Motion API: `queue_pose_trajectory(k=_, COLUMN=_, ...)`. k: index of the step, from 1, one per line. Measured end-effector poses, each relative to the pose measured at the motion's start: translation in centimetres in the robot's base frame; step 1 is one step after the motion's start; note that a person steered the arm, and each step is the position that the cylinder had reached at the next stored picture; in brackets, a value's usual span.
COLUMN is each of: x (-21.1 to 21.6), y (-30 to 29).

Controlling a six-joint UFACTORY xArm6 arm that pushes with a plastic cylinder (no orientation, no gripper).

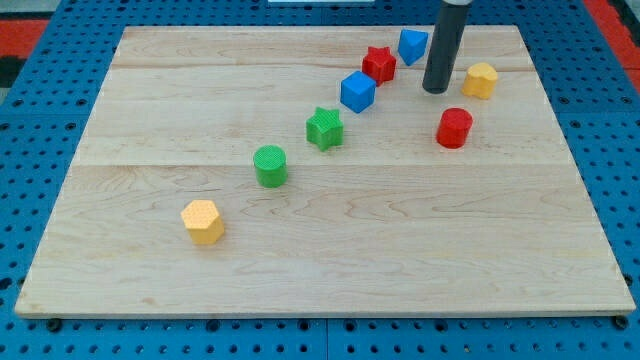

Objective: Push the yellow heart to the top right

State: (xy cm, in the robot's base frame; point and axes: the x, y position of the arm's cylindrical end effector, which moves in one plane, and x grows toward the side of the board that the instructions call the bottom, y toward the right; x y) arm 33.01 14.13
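The yellow heart (480, 80) lies near the view's top right on the wooden board (150, 100). My tip (435, 90) rests on the board just left of the yellow heart, a small gap between them. A red cylinder (454, 128) sits just below my tip and the heart. A blue block (412, 45) and a red star (379, 64) lie to the left of the rod.
A blue cube (357, 92), a green star (324, 128) and a green cylinder (270, 165) run in a diagonal line down to the left. A yellow hexagon (203, 221) lies at the lower left. Blue pegboard (60, 150) surrounds the board.
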Motion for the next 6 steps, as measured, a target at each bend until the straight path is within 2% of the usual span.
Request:
queue_pose_trajectory(k=1, x=1.4, y=3.0)
queue_pose_trajectory(k=2, x=1.0, y=6.0)
queue_pose_trajectory(k=6, x=-4.5, y=5.5)
